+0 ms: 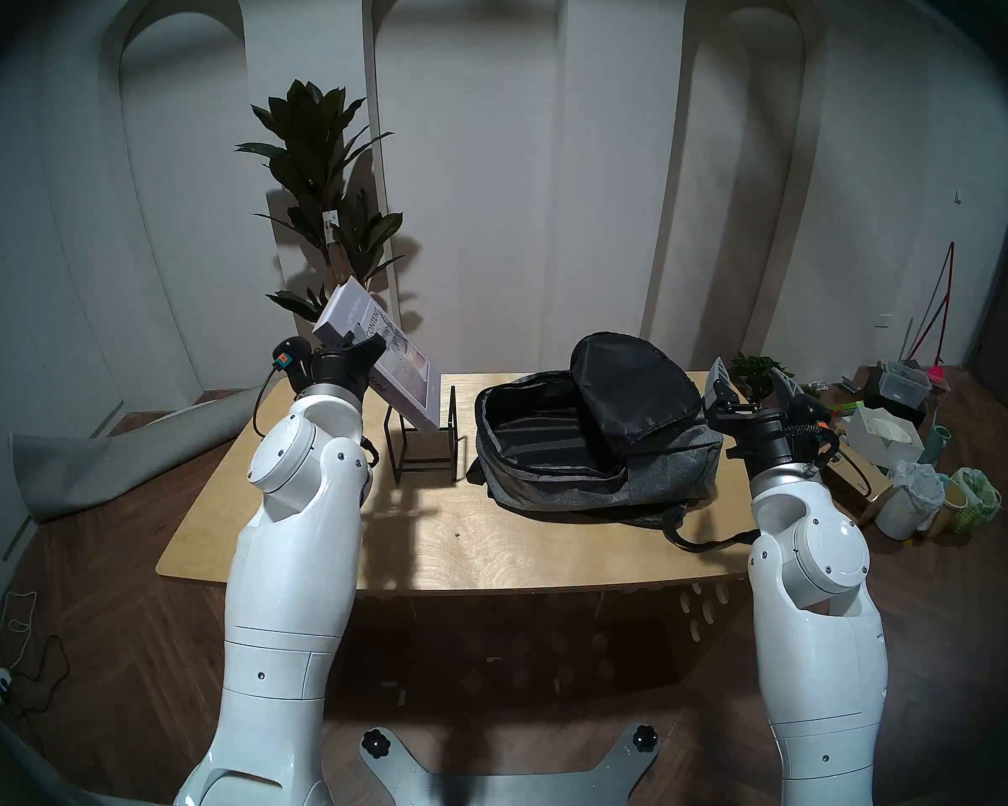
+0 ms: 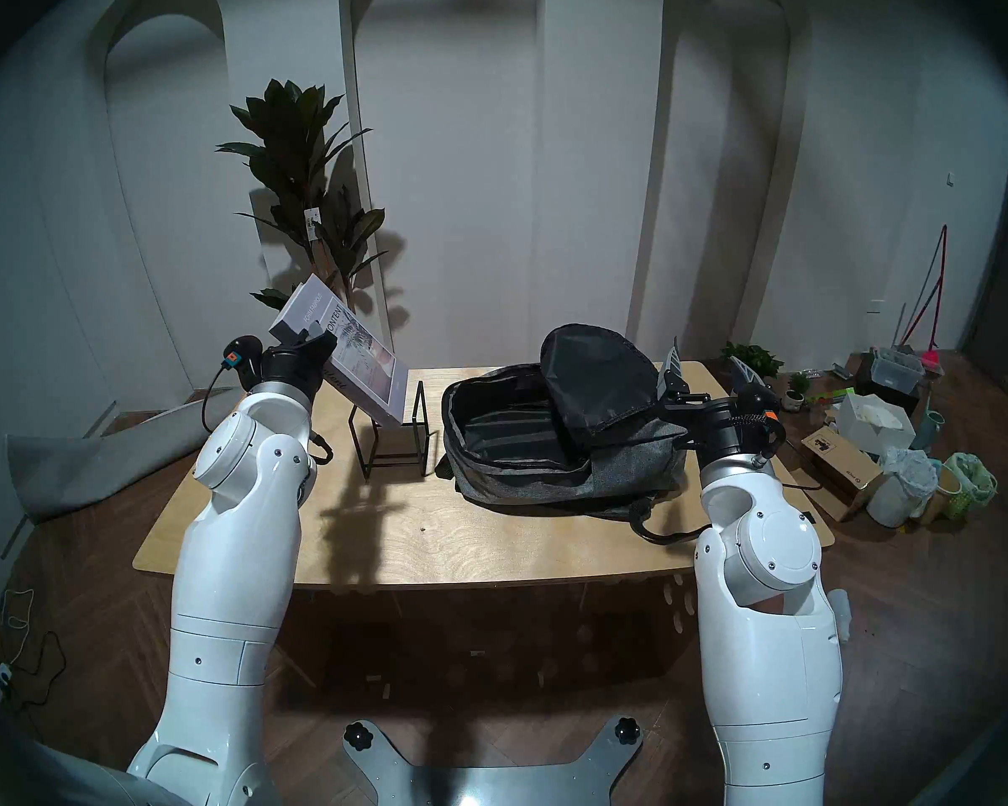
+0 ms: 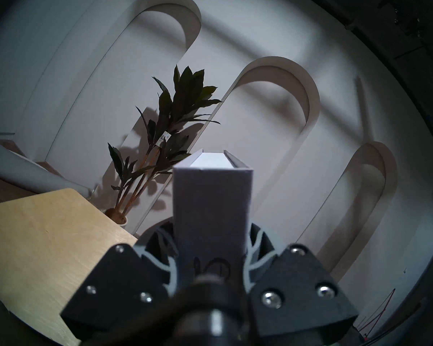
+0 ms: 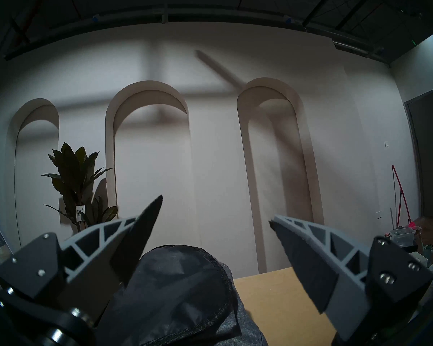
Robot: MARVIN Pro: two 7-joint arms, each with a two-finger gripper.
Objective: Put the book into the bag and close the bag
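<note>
The left gripper (image 1: 355,345) is pinched on the white book (image 1: 382,360), its fingers (image 3: 171,270) pressed against both covers near the spine, as the left wrist view shows with the book's grey edge rising straight up between them; the book is held tilted, its upper end leaning away to the left and its lower corner hanging just above the black wire stand (image 1: 426,432), though whether it touches the stand cannot be told; the cover with its pale plant picture faces up and to the right; the stand sits on the light wooden table (image 1: 432,543), just left of the grey backpack (image 1: 600,438); the backpack lies flat with its main compartment unzipped, black lining showing, and its black-lined flap (image 1: 635,386) folded up and back toward the right; a black strap (image 1: 705,540) trails off its near right corner toward the table edge; the right gripper (image 1: 753,383) is spread wide and holds nothing, raised beside the backpack's right end with the fingertips pointing up, the flap lying below and between them in the right wrist view; a tall leafy plant (image 1: 321,206) stands behind the table against the arched wall.
</note>
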